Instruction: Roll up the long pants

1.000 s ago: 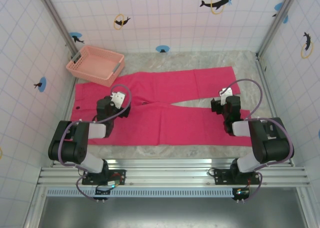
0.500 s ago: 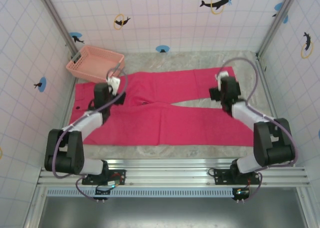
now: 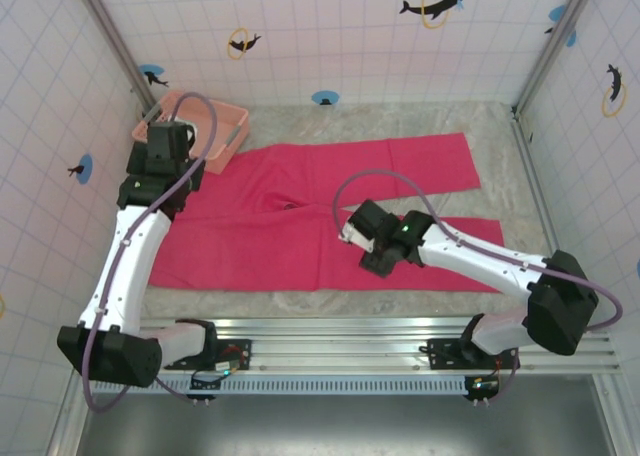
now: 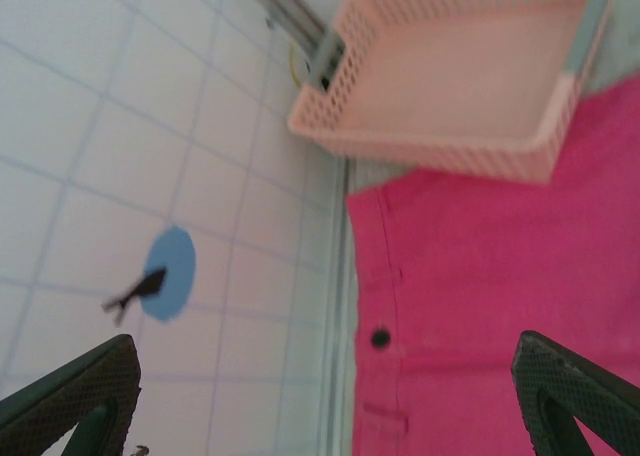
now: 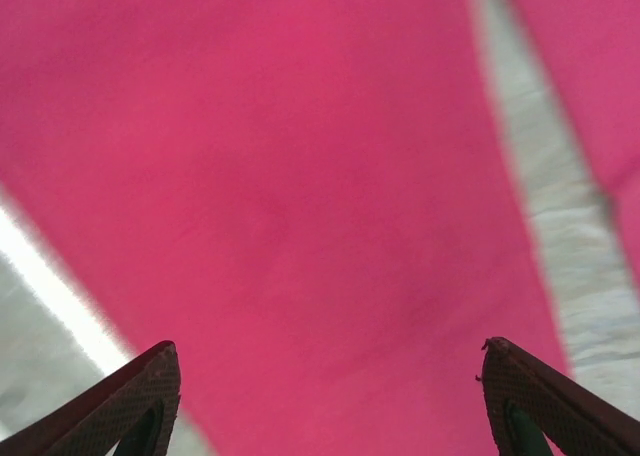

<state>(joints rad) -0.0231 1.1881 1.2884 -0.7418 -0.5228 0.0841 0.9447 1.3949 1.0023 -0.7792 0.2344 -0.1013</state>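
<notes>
1. At the left end, the waist of the long pants [image 3: 300, 206] lies flat on the marbled table [image 3: 500, 126], just beside the pink lattice basket [image 4: 430, 148]. Both legs run out to the right at full length. You can see no fold or curl anywhere, so judge the rolling as not yet begun.
2. Your left gripper [image 4: 320, 396] hangs over the far waist corner, next to the tiled side wall. Its fingers [image 4: 70, 391] are spread wide with nothing between them. The waistband button [image 4: 380, 337] shows below it, so the waist edge is within reach but ungrasped.
3. Toward the middle, your right gripper [image 5: 330, 396] sits over the near leg, close to where the two legs part. Its fingers [image 5: 540, 386] are also splayed apart and empty, with plain magenta cloth beneath. The tips do not touch the fabric.
4. At the right end, both cuffs lie flat and apart, with a wedge of bare table between the legs. All the work remains: probably laying one leg over the other, then rolling from one end to the other.
</notes>
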